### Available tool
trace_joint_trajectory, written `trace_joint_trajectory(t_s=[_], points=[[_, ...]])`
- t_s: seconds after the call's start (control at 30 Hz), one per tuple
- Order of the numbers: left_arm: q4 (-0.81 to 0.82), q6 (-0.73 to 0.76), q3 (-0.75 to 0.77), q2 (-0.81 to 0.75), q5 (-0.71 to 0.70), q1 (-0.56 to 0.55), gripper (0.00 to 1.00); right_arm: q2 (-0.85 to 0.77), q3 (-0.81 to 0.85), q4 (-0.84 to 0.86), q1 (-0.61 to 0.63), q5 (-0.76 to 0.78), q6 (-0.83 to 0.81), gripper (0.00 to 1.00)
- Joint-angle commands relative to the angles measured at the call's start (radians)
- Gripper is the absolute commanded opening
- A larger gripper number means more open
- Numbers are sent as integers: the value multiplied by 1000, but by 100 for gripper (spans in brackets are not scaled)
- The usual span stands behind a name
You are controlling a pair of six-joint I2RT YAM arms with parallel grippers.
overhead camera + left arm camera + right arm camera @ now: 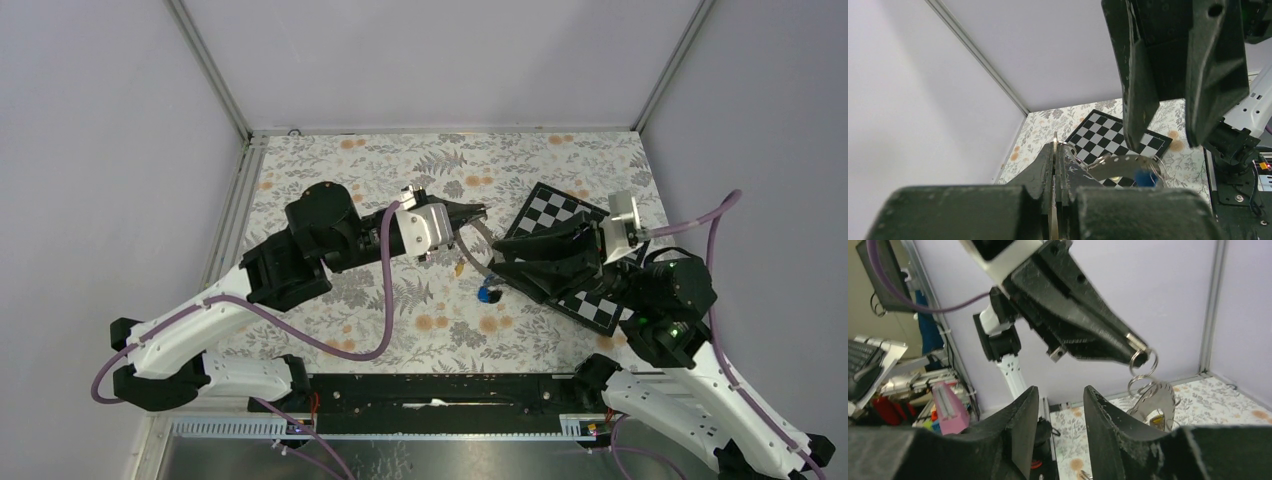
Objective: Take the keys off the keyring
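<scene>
Left end effector closed, pinching silver key at tips, holding bunch clear of table; keyring hanging free below it, exposed for access. Right end effector standing part-open, empty, facing keyring just ahead. Blue-headed key sitting at keyring's low end, likely next target.

Nothing readable is showing in any view: no words, labels, brands, numbers or signs are appearing on the chessboard or the flowered bench.
</scene>
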Motion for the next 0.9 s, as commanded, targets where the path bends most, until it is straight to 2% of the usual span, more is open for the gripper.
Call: trace_joint_trajectory(t_s=[0.0, 0.27, 0.6, 0.87], points=[[96, 10, 23, -13, -19, 2, 0, -5, -62, 128, -2, -78, -49, 47], [108, 34, -2, -28, 31, 2, 0, -46, -151, 188, -1, -15, -200, 48], [99, 23, 12, -17, 35, 1, 0, -44, -152, 147, -1, 22, -213, 48], [114, 52, -26, -44, 138, 1, 0, -58, -149, 119, -2, 36, -236, 48]])
